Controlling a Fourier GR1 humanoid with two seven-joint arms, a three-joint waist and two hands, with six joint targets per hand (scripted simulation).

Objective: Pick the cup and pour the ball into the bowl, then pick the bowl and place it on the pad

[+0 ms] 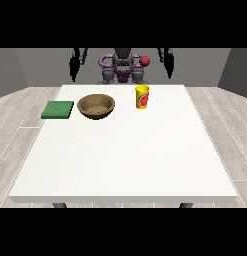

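Bowl (pixel 96 106) and pad (pixel 58 109) lie well ahead of both hanging hands; the cup (pixel 142 96) stands upright nearest the hand at the view's right (pixel 169 65), fingers unreadable. Nothing grasped: reaching for the cup comes first.

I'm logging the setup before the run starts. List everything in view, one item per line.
cup: one, yellow with a red mark, upright on the table's far side, right of the bowl.
bowl: one, brown, between pad and cup.
pad: one, green, flat near the table's left edge.
table: one, white.
floor: grey planks around the table.
robot torso: one, dark with purple, behind the far edge.
hands: two, black, hanging at the view's left and right, touching nothing.
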